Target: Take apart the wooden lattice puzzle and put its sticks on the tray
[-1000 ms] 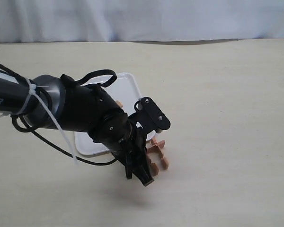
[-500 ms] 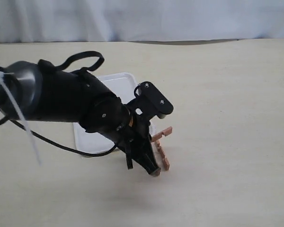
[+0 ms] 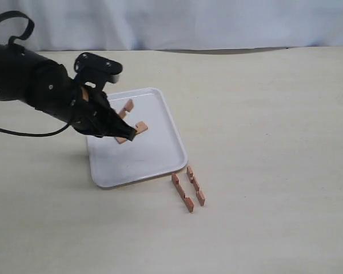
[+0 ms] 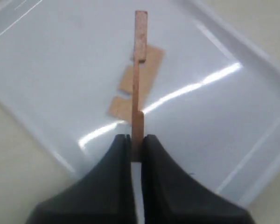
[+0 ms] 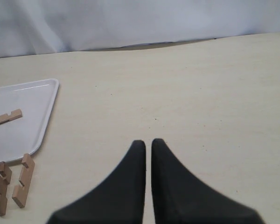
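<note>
Beige tabletop (image 3: 263, 114), backed by a pale curtain (image 3: 217, 23), fills the exterior view. The black left claw (image 3: 126, 135) hangs over the white tray (image 3: 154, 155). Its jaws are pressed onto one end of a reddish-brown held stick (image 3: 139, 128), whose free end shows behind the claw, pointing toward the tray's far rim. A flat stick (image 3: 127, 106) lies on the tray near its middle, under and just right of the claw's fingertips. On the table, just beside the tray's near right corner and well apart from the claw, a pair of sticks (image 3: 182, 192) lies side by side, nearly parallel, each cut with square notches.

Left wrist view: the left claw (image 4: 136, 148) is clamped on the held stick (image 4: 140, 32), seen edge-on as a thin bar running straight out from between the black fingers (image 4: 107, 186). Its stepped outline marks the notches. Beneath it the flat stick (image 4: 120, 106) rests on the glossy tray (image 4: 214, 116), notched edge showing.

Right wrist view: the right claw (image 5: 148, 145) hovers above bare table with its jaws almost touching, only a narrow slit between them and nothing gripped. The tray (image 5: 35, 116) sits well apart from it, with the pair of sticks (image 5: 23, 179) by the tray's corner. A notched stick (image 5: 7, 116) shows over the tray; whether it is held or lying cannot be told here.
</note>
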Motion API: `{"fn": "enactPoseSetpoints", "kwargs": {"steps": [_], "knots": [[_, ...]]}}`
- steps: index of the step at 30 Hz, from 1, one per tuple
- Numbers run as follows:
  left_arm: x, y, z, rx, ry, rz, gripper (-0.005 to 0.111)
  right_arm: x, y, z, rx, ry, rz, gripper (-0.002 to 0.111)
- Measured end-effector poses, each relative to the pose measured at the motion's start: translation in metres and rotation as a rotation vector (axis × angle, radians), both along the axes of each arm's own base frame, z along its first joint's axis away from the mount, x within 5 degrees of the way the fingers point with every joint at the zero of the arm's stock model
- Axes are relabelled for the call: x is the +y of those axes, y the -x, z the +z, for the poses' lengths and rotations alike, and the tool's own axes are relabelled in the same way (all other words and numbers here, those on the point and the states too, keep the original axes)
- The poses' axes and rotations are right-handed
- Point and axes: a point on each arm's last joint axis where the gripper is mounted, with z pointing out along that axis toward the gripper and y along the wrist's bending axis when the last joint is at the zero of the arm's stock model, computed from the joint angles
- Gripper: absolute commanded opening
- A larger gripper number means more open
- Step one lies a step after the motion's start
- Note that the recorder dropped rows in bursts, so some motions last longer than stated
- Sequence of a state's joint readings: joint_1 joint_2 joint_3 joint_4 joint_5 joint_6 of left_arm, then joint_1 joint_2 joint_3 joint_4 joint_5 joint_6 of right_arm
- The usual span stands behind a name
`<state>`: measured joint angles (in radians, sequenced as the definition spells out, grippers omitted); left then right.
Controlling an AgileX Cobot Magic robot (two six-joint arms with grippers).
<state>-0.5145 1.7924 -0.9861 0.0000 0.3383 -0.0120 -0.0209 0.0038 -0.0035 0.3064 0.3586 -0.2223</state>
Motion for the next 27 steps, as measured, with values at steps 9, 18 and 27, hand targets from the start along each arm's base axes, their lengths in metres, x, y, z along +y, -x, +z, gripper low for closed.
{"fn": "enactPoseSetpoints", "kwargs": {"steps": [9,18,27], "knots": [[0.029,-0.016,-0.022,0.027,0.031,0.153,0.0,0.0,0.0,0.0,0.0,0.0,0.0,0.005],[0.028,-0.019,-0.024,0.004,0.043,0.153,0.021,0.0,0.0,0.0,0.0,0.0,0.0,0.005],[0.027,-0.018,-0.024,0.02,0.074,0.189,0.05,0.0,0.0,0.0,0.0,0.0,0.0,0.005]]}}
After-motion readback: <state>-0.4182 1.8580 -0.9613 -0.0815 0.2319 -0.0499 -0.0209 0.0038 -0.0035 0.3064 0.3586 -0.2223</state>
